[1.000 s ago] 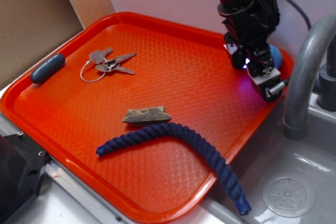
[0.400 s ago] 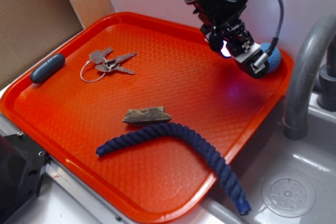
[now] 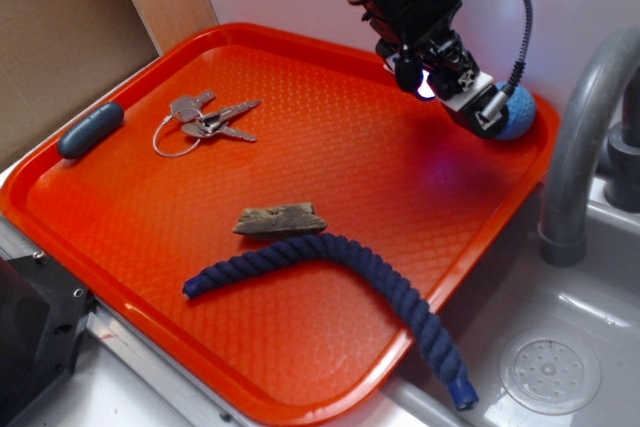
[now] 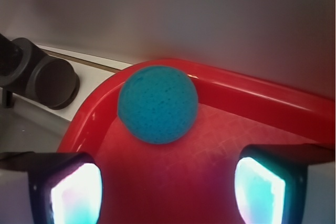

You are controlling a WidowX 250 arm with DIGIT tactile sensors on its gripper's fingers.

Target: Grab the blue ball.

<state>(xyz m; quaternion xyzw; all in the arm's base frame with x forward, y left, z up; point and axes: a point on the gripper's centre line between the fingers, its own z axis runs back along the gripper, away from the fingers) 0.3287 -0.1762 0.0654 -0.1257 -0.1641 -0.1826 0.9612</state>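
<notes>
Right in front of the gripper (image 4: 168, 190), tucked into the rounded corner of the orange tray (image 3: 330, 147), sits the blue ball (image 4: 157, 103). From the wrist camera the ball is dead ahead and a bit above centre, resting on the tray floor and pressed up near the curved rim. Both fingertips (image 4: 71, 190) show at the bottom corners of that view, spread wide apart with bare tray between them, so the jaws are released and holding nothing. The ball is beyond the tips, not between them yet.

In the exterior view the gripper (image 3: 478, 112) is angled down toward that corner, and the ball (image 3: 518, 112) pokes out just past its tip, partly hidden by it. I can't tell from there whether they touch.

Behind the gripper, further along the tray: a small chunk of wood (image 3: 280, 219) near the middle, and a dark navy twisted rope (image 3: 340, 272) just beside it, curving so one end hangs over the tray edge toward the sink (image 3: 560, 347). Well away, at the opposite end, there's a bunch of keys (image 3: 205, 122) and a blue-grey oblong capsule (image 3: 90, 129) against the rim. The grey faucet (image 3: 585, 127) stands off to the side of the ball's corner, outside the tray.
</notes>
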